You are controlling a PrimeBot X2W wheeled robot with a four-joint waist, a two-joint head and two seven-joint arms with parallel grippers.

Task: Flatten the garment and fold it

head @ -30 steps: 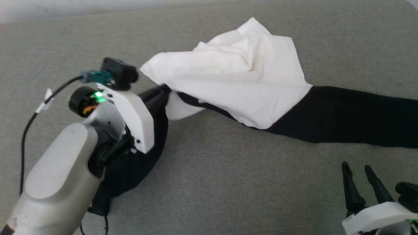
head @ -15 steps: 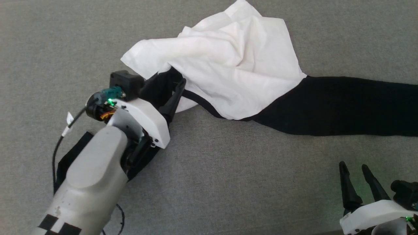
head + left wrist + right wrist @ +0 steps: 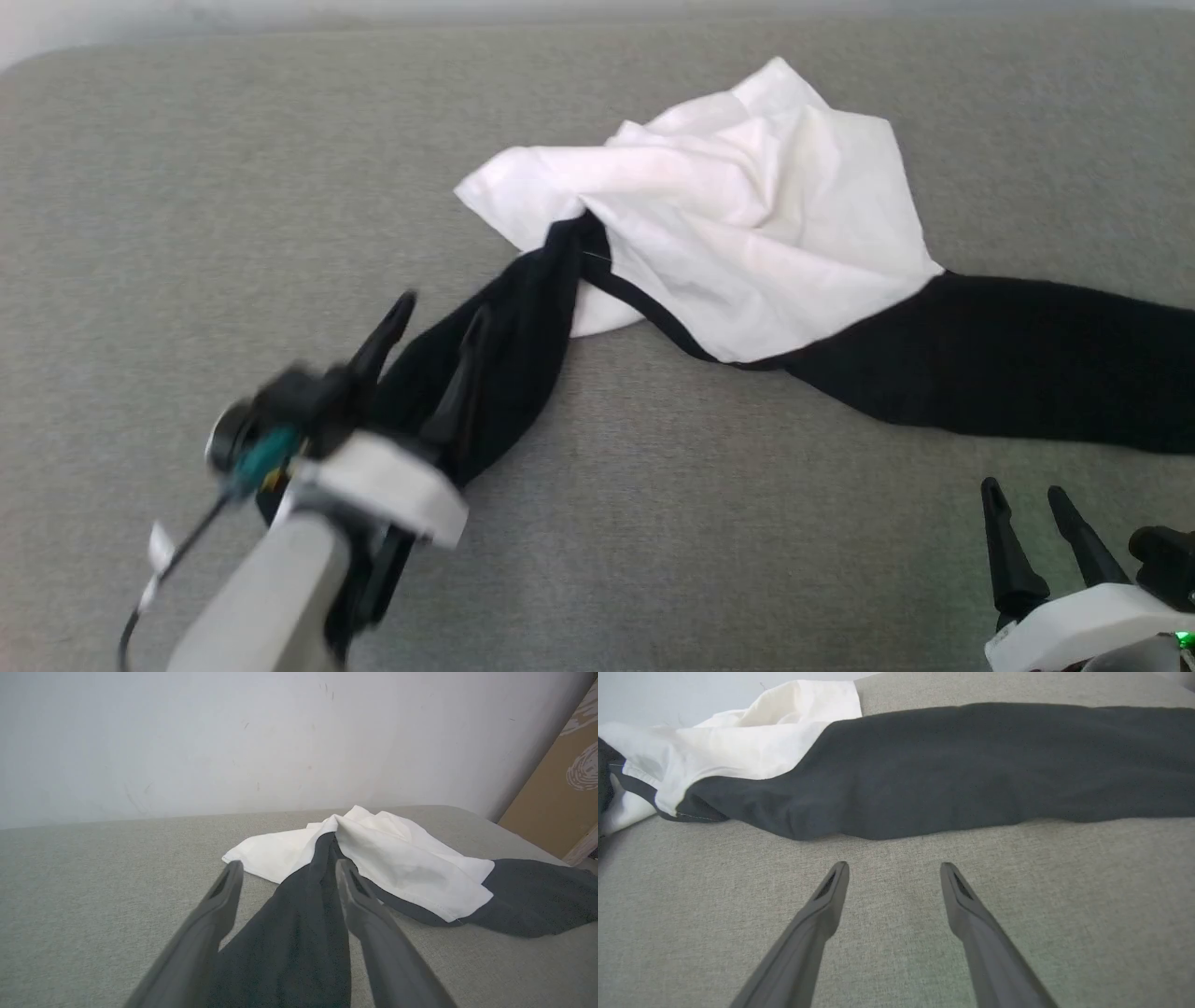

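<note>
The garment (image 3: 747, 215) lies crumpled on the grey surface, its white body bunched at the middle back. One black sleeve (image 3: 1027, 364) stretches out flat to the right. The other black sleeve (image 3: 509, 355) runs down-left from the neckline trim. My left gripper (image 3: 439, 322) hovers open over this sleeve's lower part; in the left wrist view the sleeve (image 3: 289, 933) runs between the spread fingers of the gripper (image 3: 287, 868), untouched by either. My right gripper (image 3: 1024, 493) stands open at the lower right, just short of the right sleeve (image 3: 971, 765), with bare surface between the gripper's (image 3: 894, 867) fingers.
The grey fabric surface (image 3: 700, 523) spreads wide on all sides of the garment. A pale wall (image 3: 233, 742) rises behind its far edge. A brown board (image 3: 556, 793) leans at the far right in the left wrist view.
My left gripper has opened, let go of the left sleeve and drawn back towards the lower left. The sleeve now lies stretched out. The head camera has shifted. My right gripper holds still.
</note>
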